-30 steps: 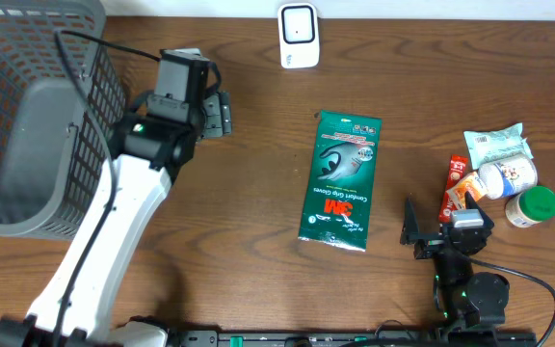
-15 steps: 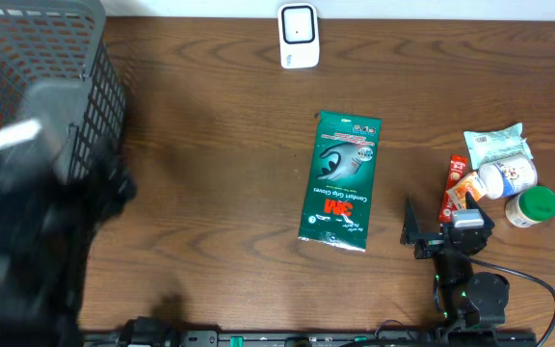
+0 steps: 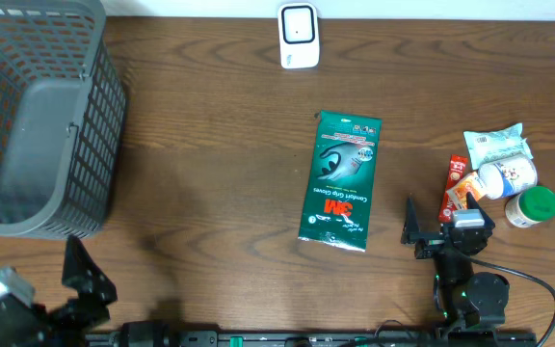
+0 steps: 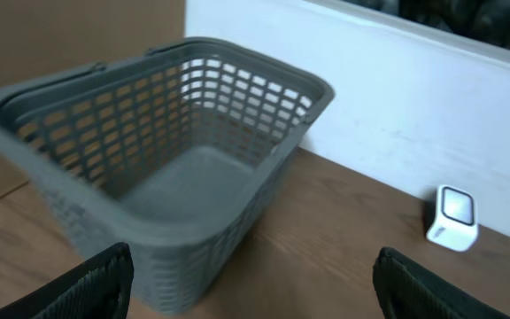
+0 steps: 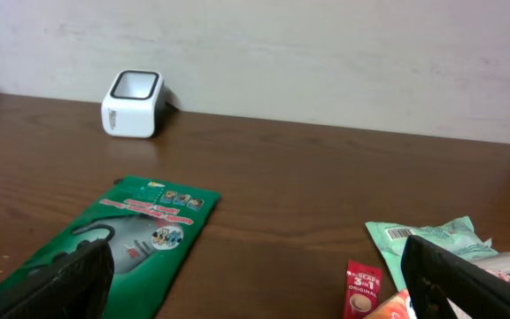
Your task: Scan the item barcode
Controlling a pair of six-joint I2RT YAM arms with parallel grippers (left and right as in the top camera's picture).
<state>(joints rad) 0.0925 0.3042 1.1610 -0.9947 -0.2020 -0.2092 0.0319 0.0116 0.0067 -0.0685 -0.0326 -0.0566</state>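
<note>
Left claw (image 4: 253, 285) open, right claw (image 5: 255, 279) open, flat green glove packet (image 3: 341, 179)

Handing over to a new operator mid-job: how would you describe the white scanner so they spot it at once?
Follow the wooden table to its far edge, where it meets the pale wall. Right of the grey basket and beyond the green glove packet stands the scanner. It alone is a small white rounded box with a dark-rimmed window on its face.
</note>
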